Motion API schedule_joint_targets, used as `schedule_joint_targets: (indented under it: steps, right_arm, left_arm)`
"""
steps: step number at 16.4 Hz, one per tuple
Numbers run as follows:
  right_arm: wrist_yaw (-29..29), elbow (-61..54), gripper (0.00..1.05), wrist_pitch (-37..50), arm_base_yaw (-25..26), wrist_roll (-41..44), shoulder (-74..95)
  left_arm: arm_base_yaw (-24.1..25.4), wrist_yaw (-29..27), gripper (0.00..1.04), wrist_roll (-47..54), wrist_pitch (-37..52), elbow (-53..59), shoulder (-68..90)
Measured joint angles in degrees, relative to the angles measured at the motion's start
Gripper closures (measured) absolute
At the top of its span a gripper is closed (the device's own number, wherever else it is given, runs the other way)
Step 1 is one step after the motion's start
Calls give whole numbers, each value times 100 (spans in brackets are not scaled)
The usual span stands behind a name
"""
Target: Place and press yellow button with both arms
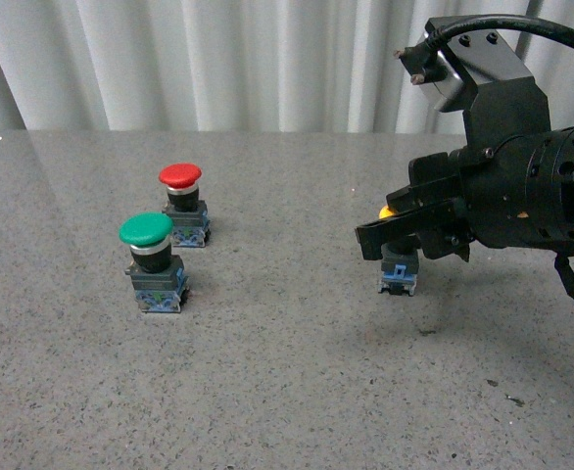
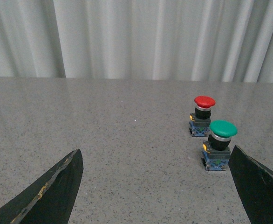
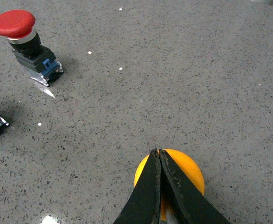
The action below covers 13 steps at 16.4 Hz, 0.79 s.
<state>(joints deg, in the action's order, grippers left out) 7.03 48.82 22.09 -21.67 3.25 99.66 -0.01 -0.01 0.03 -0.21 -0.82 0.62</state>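
My right gripper (image 1: 397, 238) is shut over the yellow button (image 1: 398, 274), which stands on the grey table at the right. Only a sliver of its yellow cap shows in the front view, with the blue-grey base standing on the table below the fingers. From the right wrist, the yellow cap (image 3: 185, 170) sits under the closed fingertips (image 3: 158, 154). My left gripper (image 2: 157, 186) is open with nothing between its fingers (image 2: 57, 191); that arm is outside the front view.
A green-capped button (image 1: 152, 259) and a red-capped button (image 1: 183, 201) stand on the table (image 1: 287, 392) at the left. The green one (image 2: 219, 144) is close to the left gripper's far finger. A white curtain hangs behind the table.
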Motion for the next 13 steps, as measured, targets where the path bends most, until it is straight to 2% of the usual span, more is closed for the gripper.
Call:
schedule_joint_targets:
  steps: [13]
  right_arm:
    - [540,-302,103,243,-42,-817,-1362]
  left_arm:
    - [0,-2,7,-2,0,0,0]
